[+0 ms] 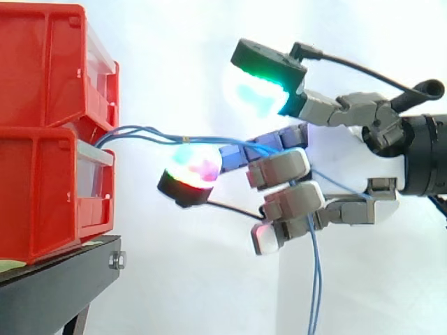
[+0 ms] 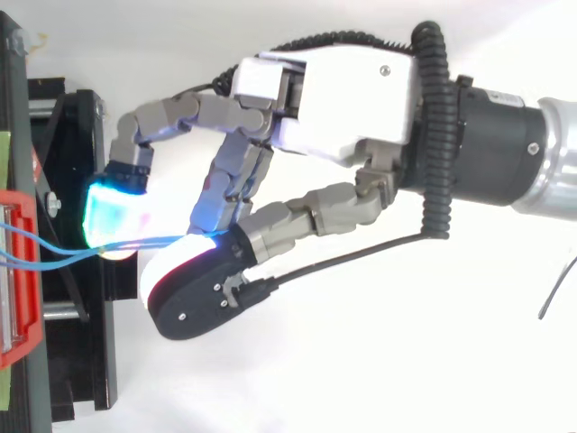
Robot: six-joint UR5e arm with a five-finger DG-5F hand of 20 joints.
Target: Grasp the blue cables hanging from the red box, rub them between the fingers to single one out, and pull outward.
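Note:
Several thin blue cables (image 1: 147,134) come out between the two stacked red bins (image 1: 42,77) and run right to my hand (image 1: 353,206). They pass over a fingertip glowing in mixed colours (image 1: 192,166) and in among the curled grey fingers (image 1: 283,171). From there their loose ends hang straight down. One finger with a green and cyan pad (image 1: 262,87) is raised above the cables, apart from them. In the top view the cables (image 2: 63,253) stretch from the red bin (image 2: 22,280) into the hand (image 2: 352,99), between its glowing pads.
The red bins rest on a black stand (image 1: 56,286) at the left, with a white curtain behind. The arm comes in from the right. Open space lies below and to the right of the hand.

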